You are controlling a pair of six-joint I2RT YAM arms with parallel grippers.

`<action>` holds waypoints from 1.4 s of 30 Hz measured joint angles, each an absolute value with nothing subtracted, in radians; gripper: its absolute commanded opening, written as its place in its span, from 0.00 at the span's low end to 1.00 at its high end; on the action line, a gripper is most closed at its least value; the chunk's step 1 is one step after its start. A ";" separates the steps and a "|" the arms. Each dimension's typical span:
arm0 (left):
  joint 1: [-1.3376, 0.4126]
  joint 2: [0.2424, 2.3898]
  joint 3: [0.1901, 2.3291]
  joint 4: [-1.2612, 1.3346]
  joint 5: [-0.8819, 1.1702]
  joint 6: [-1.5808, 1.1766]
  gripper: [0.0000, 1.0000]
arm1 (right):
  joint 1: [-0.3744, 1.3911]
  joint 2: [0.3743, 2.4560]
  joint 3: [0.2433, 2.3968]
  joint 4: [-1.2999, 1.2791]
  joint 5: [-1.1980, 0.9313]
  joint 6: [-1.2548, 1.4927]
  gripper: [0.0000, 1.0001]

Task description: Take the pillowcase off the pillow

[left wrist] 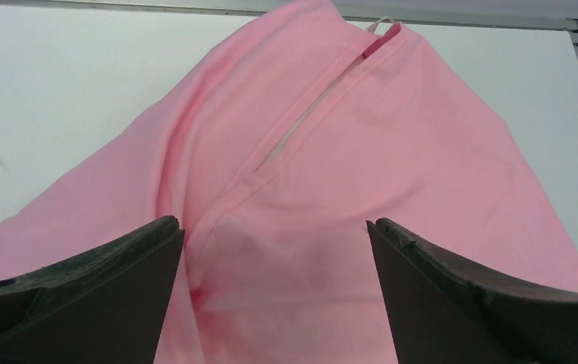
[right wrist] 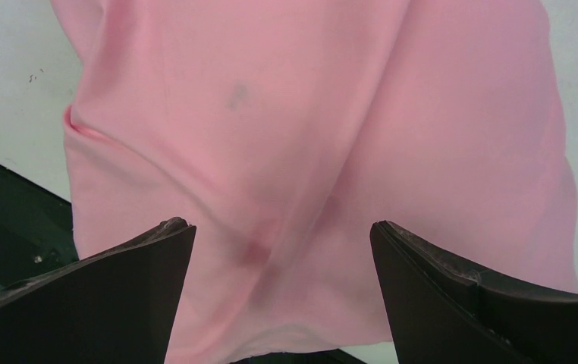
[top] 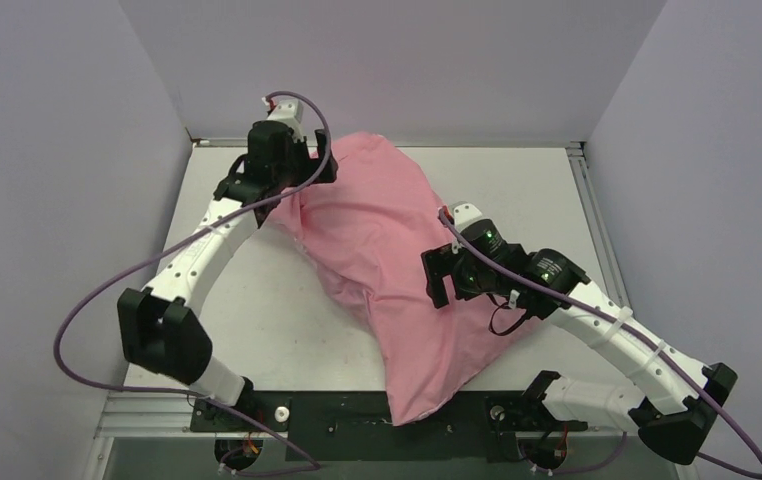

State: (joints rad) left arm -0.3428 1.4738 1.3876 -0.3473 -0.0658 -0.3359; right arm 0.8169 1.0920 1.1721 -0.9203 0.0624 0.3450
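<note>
Base plate (top: pixel 337 420): a black strip along the near edge of the table, overlapped by the near corner of the pillowcase.
Pillowcase (top: pixel 377 240): plain pink cloth, laid slantwise on the white table (top: pixel 257 330) from the near edge towards the far left. It is flat, slack and creased.
Right gripper (right wrist: pixel 282 226): held over the right middle part of the pillowcase. The jaws are spread wide and nothing is grasped. Pink cloth is seen between the dark fingers (right wrist: pixel 119 280).
Smudge (right wrist: pixel 237 95): a small grey mark on the cloth just beyond the right gripper.
Green lights (top: pixel 490 238): lit on the right arm's wrist housings.
Left gripper (left wrist: pixel 274 227): placed at the far left end of the pillowcase. The jaws are released and wide apart, nothing is pinched, and cloth lies beneath them.
Slit (left wrist: pixel 301 125): an opening along a seam, running away from the left gripper. A pale strip is seen inside it.
Pillow: not plainly seen. Whether the pale strip belongs to it cannot be told.
Tab (left wrist: pixel 381 38): a darker pink end piece at the far end of the slit, with a small whitish loop. It is too small to be read.
Cables (top: pixel 87 300): purple, looped out from each arm.
</note>
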 measured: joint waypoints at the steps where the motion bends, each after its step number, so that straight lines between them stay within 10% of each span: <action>1: -0.337 1.518 1.421 -0.346 -0.050 -0.336 0.97 | 0.817 1.084 1.167 -0.927 0.057 0.361 0.90; 16: -0.257 1.929 1.645 -0.318 0.213 -0.428 0.91 | 0.805 1.093 0.991 -0.913 0.019 0.495 0.90; 42: -0.389 1.111 0.610 0.191 0.199 -0.668 0.85 | 0.511 1.576 1.156 -0.418 0.303 0.245 0.90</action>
